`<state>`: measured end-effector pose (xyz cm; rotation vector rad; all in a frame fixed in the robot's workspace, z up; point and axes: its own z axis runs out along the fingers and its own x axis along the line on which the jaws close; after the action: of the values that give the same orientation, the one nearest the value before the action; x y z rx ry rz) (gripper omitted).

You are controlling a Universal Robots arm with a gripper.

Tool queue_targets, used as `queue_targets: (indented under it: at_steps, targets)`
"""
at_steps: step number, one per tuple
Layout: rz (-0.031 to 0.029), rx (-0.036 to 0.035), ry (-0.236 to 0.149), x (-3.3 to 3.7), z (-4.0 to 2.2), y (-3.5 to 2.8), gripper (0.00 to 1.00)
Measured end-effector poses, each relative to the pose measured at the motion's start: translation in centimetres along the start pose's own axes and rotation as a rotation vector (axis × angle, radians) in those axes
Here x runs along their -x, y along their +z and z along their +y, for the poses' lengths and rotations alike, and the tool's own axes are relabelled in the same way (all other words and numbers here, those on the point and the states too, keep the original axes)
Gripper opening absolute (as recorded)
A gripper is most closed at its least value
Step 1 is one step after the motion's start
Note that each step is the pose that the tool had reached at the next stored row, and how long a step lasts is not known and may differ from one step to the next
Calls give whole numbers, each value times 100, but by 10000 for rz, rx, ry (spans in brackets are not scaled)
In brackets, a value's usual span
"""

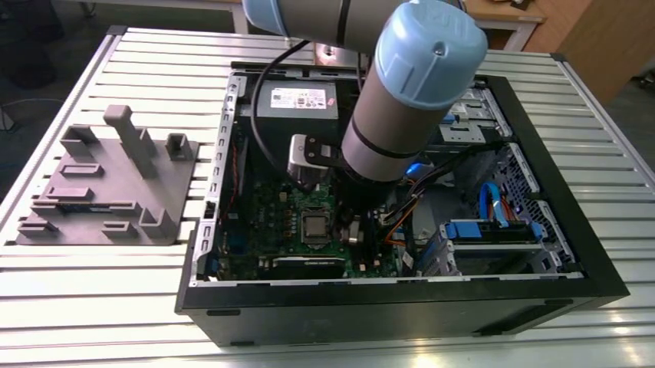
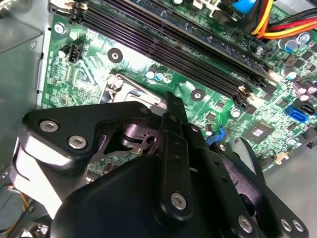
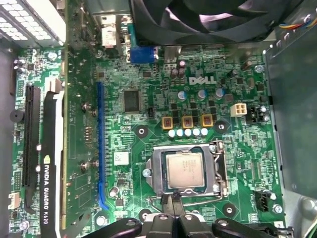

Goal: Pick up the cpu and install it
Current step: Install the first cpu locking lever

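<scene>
The cpu [image 3: 184,170] sits flat in the socket [image 3: 185,171] on the green motherboard [image 3: 163,124], its silvery-grey top facing up and framed on all sides by the socket's metal bracket. In the exterior view the same chip [image 1: 314,225] shows as a small grey square near the middle of the board, inside the open computer case [image 1: 573,253] that lies on its side on the slatted metal surface [image 1: 614,123].

The gripper [image 3: 173,206] hangs just beside the socket, at the edge of the bracket, with nothing between its fingers. In the first wrist view its two dark fingertips [image 3: 167,204] stand pressed together with no gap, so the gripper is closed and empty; the tips are close to the chip's near edge but do not reach over it. The second wrist view looks along the gripper's black linkage [image 2: 173,163], and the narrow tip points down at the socket bracket [image 2: 130,89], with the long black memory slots [image 2: 178,44] running across the board beyond it.

A black graphics card [image 3: 52,163] stands in its slot well to one side of the socket. In the exterior view a grey fixture block [image 1: 113,184] rests on the surface near its edge at the exterior view's left, apart from the case, and the grey power supply [image 1: 297,100] sits in the case's far corner.
</scene>
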<state>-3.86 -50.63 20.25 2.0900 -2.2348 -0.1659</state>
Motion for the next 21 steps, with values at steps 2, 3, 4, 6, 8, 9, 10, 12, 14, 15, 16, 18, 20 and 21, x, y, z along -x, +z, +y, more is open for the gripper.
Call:
queue_targets:
  at_steps: [2,3,4,6,8,9,10,12,14,15,16,18,20,21]
  targets:
    - [12,1,-69,-18,-1,4,10]
    - [17,1,-110,-25,-2,8,10]
    - [22,0,-152,-27,-3,15,10]
    - [24,-1,-255,-28,-5,27,10]
    - [24,-2,-365,-28,-6,36,10]
    - [28,-5,-408,-28,-7,41,10]
    - [30,-8,-443,-29,-7,47,10]
    - [36,-8,-488,-30,-8,56,10]
    - [37,-8,-501,-30,-8,60,10]
    - [36,-8,-507,-30,-9,64,10]
    - [35,-8,-513,-31,-9,67,10]
    - [37,-7,-526,-31,-10,75,10]
    - [37,-7,-535,-31,-12,86,10]
    - [38,-7,-540,-31,-12,91,10]
